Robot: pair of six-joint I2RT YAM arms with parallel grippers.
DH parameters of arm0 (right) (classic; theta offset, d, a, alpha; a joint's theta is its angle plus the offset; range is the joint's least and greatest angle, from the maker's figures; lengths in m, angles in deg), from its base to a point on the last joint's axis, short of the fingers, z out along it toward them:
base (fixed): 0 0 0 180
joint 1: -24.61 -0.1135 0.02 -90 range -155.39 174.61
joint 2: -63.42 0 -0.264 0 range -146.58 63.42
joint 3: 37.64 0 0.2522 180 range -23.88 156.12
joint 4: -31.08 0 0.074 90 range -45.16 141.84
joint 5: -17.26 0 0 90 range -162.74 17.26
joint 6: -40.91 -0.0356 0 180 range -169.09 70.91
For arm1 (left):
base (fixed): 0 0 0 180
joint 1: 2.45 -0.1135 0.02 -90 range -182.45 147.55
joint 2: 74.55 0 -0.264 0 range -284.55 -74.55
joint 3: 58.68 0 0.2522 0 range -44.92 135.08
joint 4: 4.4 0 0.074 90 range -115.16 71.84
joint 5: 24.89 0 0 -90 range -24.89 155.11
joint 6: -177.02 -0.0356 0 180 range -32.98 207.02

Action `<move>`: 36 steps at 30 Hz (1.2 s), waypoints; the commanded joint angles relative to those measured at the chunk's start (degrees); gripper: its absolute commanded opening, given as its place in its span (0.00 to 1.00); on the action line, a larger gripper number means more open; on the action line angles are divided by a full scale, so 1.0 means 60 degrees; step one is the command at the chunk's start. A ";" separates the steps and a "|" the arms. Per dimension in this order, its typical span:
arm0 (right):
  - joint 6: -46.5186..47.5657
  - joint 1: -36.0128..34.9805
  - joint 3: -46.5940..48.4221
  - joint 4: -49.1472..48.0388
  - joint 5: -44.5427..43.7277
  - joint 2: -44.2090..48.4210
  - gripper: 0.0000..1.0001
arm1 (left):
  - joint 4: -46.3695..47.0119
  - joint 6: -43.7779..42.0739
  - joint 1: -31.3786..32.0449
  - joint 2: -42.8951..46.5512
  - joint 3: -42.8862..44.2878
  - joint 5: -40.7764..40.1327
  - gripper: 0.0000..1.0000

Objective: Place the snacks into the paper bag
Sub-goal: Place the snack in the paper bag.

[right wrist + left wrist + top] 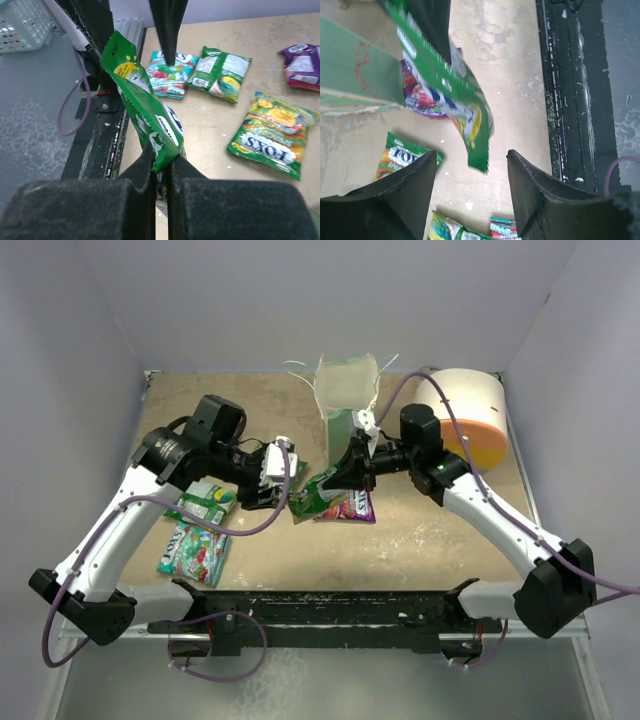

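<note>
My right gripper is shut on one end of a green snack packet and holds it above the table, just in front of the pale green paper bag. My left gripper is open and empty, facing the hanging green packet from the left without touching it. A magenta packet lies under the held one. The bag's green side shows in the left wrist view.
A green-yellow packet and a teal-red packet lie on the left of the table. The right wrist view also shows a Fox's packet and a purple packet. A white cylinder lies right of the bag.
</note>
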 commanded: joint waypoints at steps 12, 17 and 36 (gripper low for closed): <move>0.0130 0.1236 0.3010 0.1954 -0.3227 0.1842 0.00 | 0.2843 0.3171 -0.1834 0.2580 -0.0917 -0.2994 0.99; 0.0256 0.1253 0.4172 0.2007 -0.5566 0.1622 0.00 | 0.3443 0.3790 -0.2461 0.3014 -0.1348 -0.3688 0.99; -0.0610 0.1159 0.6383 0.1060 -0.8675 -0.0956 0.00 | 0.4199 0.4843 -0.3855 0.3961 -0.2275 -0.3296 0.99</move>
